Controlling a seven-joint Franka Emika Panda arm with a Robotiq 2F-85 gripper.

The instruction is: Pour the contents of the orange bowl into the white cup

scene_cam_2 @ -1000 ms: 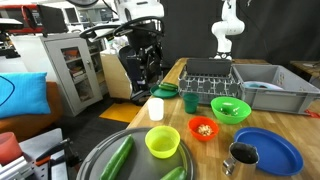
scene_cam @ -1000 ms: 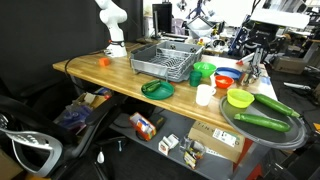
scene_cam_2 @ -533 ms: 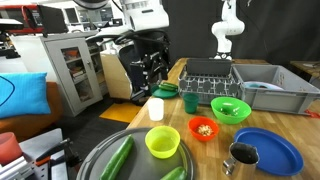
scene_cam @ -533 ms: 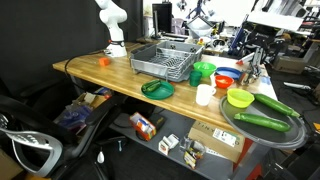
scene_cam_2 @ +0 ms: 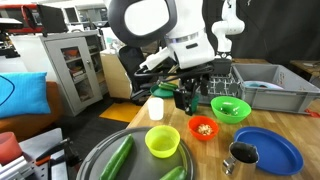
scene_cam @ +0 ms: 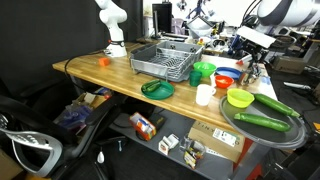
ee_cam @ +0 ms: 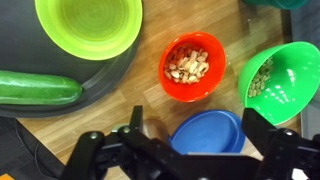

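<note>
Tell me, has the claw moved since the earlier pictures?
Yes. In an exterior view the claw has come down from the top of the picture and now hangs in front of the dish rack, closer to the orange bowl.

Arm [scene_cam: 282,11] reached in from the upper right in an exterior view, white links bent at the elbow, fwd end tilted down. In an exterior view a big round joint sat close to the cam, w/ the wrist [scene_cam_2: 190,48] just below it. Gripper [scene_cam_2: 180,85] hung under the wrist, dark, pointing down. Wrist view: gripper [ee_cam: 193,118] entered from the bottom edge, fingers [ee_cam: 136,122] spread wide, nothing btwn them, pads touching nothing.
</note>
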